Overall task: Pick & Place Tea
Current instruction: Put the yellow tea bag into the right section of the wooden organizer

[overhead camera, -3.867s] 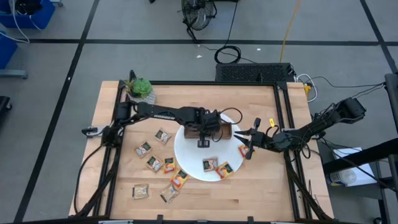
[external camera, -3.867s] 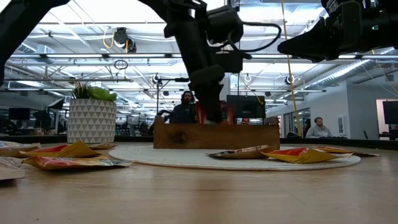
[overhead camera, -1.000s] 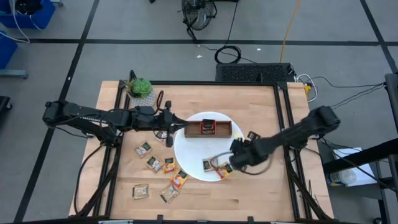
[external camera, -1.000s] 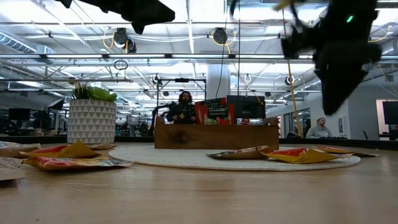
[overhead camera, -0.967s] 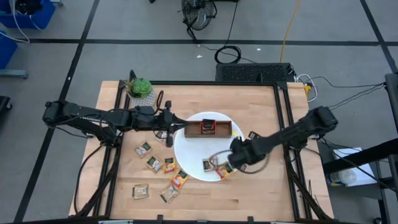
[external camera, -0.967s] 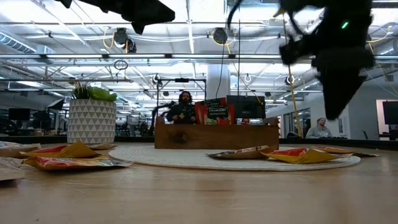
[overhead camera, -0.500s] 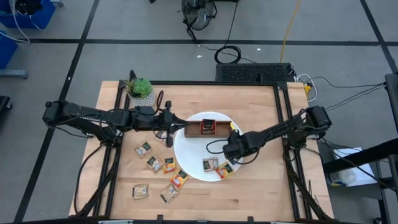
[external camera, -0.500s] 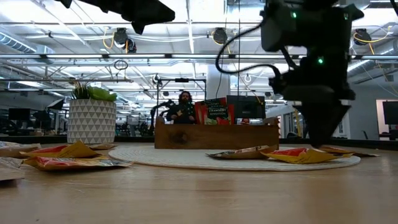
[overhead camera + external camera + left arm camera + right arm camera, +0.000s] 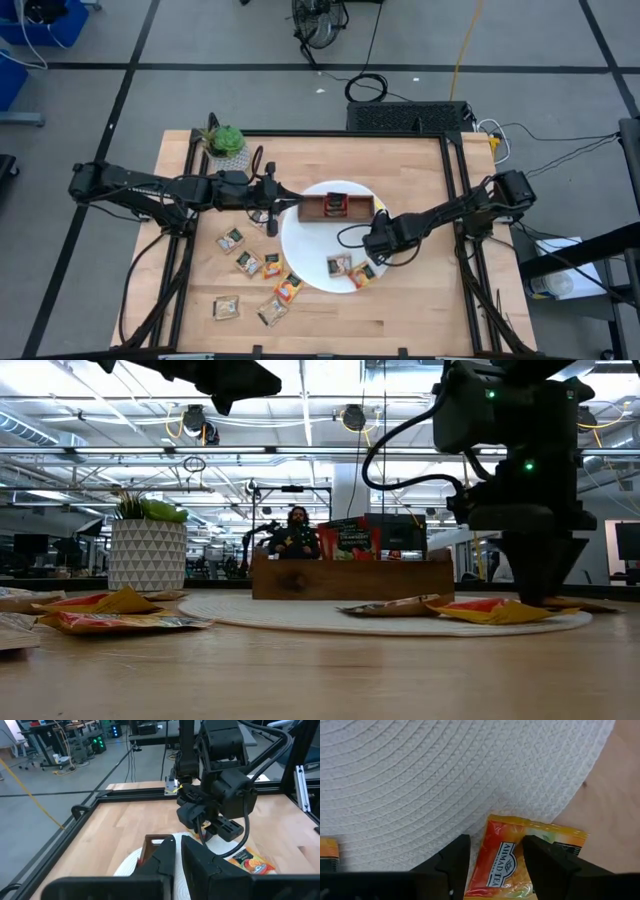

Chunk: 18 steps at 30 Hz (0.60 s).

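Note:
My right gripper [image 9: 383,240] points straight down at the right edge of the round white plate [image 9: 305,245], open. Its fingers stand over an orange tea sachet [image 9: 501,862] that lies half on the plate's rim and half on the wood. Two more sachets [image 9: 340,265] lie flat on the plate's near part. A red sachet [image 9: 350,538] stands upright in the brown wooden tray [image 9: 355,207] on the plate's far part. My left gripper [image 9: 272,208] hovers shut and empty over the plate's left edge. My right gripper comes at the orange sachet from above with one finger [image 9: 451,862] over each side of it. Whether the fingertips touch it, I cannot tell.
Several sachets [image 9: 250,263] lie scattered on the wood left of the plate and toward the near edge. A potted plant [image 9: 224,141] stands at the far left corner. Bare wood shows right of the plate.
My right gripper has come down from well above the plate to just over its right edge, drifting a little toward the near side, and its wrist has rolled.

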Each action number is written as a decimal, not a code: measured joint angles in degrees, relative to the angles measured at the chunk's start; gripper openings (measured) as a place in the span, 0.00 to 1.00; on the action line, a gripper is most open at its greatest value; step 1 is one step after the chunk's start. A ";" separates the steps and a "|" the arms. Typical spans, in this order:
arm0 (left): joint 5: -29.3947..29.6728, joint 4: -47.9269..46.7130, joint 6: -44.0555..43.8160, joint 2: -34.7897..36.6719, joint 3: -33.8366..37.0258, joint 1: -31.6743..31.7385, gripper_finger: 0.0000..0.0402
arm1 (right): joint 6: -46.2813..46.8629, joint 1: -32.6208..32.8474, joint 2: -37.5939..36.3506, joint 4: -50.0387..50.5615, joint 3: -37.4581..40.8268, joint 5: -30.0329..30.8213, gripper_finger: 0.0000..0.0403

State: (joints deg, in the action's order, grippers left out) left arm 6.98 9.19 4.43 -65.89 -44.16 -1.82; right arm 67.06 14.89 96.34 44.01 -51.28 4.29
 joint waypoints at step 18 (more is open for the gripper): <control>0.00 0.05 0.00 0.00 -0.02 0.00 0.09 | -2.12 5.46 -6.35 1.16 -4.35 1.60 0.01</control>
State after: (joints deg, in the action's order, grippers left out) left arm 6.98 9.24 4.43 -65.89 -44.18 -1.82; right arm 64.94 20.35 90.00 45.17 -55.63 5.89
